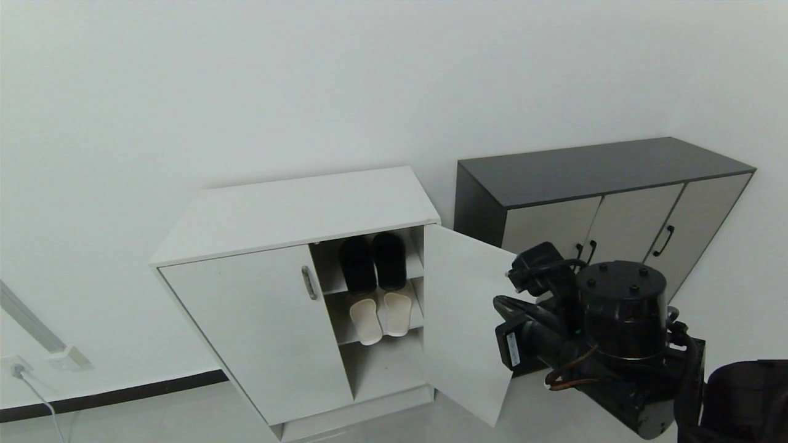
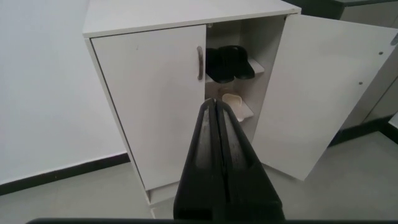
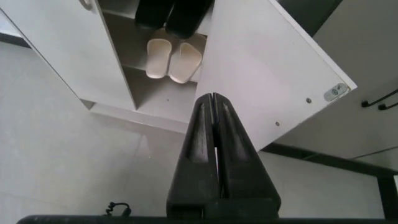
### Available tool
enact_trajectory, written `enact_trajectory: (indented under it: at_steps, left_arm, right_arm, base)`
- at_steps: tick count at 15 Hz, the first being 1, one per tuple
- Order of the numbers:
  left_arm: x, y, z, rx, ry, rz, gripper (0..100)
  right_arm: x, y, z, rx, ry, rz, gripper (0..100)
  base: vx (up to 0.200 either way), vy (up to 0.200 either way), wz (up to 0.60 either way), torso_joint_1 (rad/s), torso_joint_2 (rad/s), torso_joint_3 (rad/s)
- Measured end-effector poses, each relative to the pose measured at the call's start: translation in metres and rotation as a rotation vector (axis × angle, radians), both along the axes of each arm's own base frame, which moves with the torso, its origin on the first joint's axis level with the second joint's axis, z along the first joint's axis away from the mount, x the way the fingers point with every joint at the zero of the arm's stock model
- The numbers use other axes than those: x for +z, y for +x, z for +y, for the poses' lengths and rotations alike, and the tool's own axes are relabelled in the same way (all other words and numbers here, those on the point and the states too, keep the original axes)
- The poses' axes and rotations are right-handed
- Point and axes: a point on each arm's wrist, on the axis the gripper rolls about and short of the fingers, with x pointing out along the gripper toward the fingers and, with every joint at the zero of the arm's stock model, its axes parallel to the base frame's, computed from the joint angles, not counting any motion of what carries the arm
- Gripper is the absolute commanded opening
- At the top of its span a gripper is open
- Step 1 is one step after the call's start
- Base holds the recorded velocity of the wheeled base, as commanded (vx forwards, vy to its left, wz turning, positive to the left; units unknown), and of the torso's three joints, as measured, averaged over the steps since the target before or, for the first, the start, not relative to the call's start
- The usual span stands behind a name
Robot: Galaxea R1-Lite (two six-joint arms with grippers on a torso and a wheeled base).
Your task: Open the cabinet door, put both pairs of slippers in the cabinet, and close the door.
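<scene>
The white cabinet [image 1: 295, 212] stands against the wall with its right door [image 1: 462, 320] swung open and its left door [image 1: 258, 332] closed. A black pair of slippers [image 1: 372, 261] lies on the upper shelf, and a white pair [image 1: 381, 314] on the shelf below. My right arm [image 1: 585, 332] is beside the open door's inner face. The right gripper [image 3: 212, 96] is shut and empty, close to the door [image 3: 261, 68]. My left gripper [image 2: 216, 101] is also shut and empty, in front of the cabinet opening and pointing at the white slippers [image 2: 235, 106].
A dark cabinet with grey doors [image 1: 603, 178] stands to the right, close behind the open door. A wall socket with a cable [image 1: 15, 368] is low on the left wall. Pale floor [image 1: 154, 418] lies in front of the cabinet.
</scene>
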Motion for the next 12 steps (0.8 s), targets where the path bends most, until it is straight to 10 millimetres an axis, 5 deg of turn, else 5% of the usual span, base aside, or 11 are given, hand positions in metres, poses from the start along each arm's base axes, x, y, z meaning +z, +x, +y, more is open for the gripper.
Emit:
enact_trajectory:
  at_steps: [6, 12]
  left_arm:
    - [0.000, 0.000, 0.000, -0.001, 0.001, 0.000, 0]
    - [0.000, 0.000, 0.000, -0.001, 0.001, 0.000, 0]
  right_arm:
    - [0.007, 0.014, -0.001, -0.035, 0.023, -0.018, 0]
    - [0.022, 0.095, -0.029, -0.142, 0.061, -0.006, 0]
  base:
    - [0.000, 0.000, 0.00, 0.000, 0.00, 0.000]
    - [0.000, 0.000, 0.00, 0.000, 0.00, 0.000]
